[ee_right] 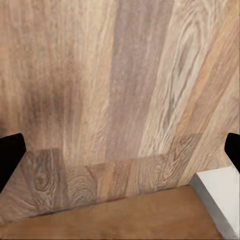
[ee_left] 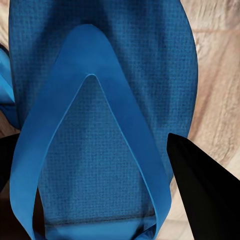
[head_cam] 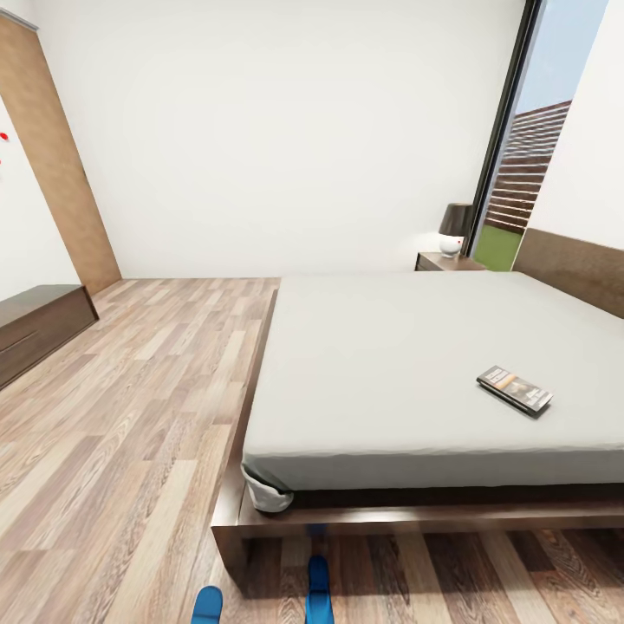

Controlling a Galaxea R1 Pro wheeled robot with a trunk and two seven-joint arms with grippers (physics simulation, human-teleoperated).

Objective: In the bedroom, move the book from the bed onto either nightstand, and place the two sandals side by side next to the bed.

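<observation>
While the book [head_cam: 515,390] waits on the bed [head_cam: 390,364], I'm on the sandal step: my left gripper [ee_left: 107,192], jaws wide, straddles one blue sandal [ee_left: 100,125] on the floor beside the bed's foot. Next: close, lift, align with the other sandal [head_cam: 319,591]. Right gripper [ee_right: 120,155] wide, empty.

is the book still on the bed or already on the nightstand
On the bed. The book lies flat on the grey mattress of the bed, well apart from the nightstand by the far corner.

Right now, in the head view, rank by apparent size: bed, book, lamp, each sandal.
1. bed
2. lamp
3. book, close to the lamp, so unsure
4. sandals, both cut off by the frame edge; unranked against each other
</observation>
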